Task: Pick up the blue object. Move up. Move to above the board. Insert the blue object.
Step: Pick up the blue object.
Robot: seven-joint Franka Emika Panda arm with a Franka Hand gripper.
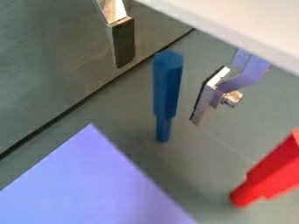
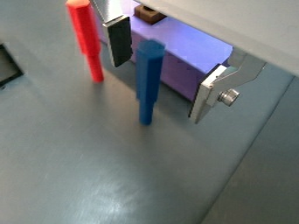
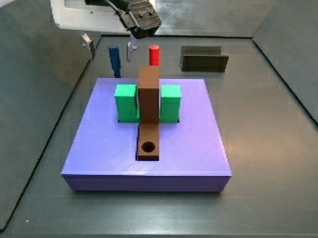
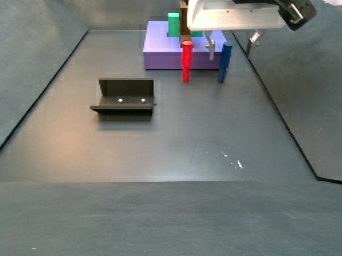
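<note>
Blue peg (image 1: 167, 94), slim and smooth, stands upright on the grey floor near the far edge, just beside the red peg (image 2: 84, 41). The gripper (image 1: 166, 77) is spread wide around the blue peg, its flat silver fingers (image 1: 121, 38) not touching it. The long brown board (image 3: 149, 107) with a round hole lies on the purple slab (image 3: 187, 139) between green blocks (image 3: 125, 103).

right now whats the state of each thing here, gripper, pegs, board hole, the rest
gripper: open, fingers either side of the blue object, not touching it
blue object: upright on the floor, not gripped
red peg: upright on the floor beside the blue object
board: lying flat on the lavender slab, round hole empty
green blocks: one on each side of the board
lavender slab: flat on the floor
fixture: standing on the floor, nothing in it
</note>
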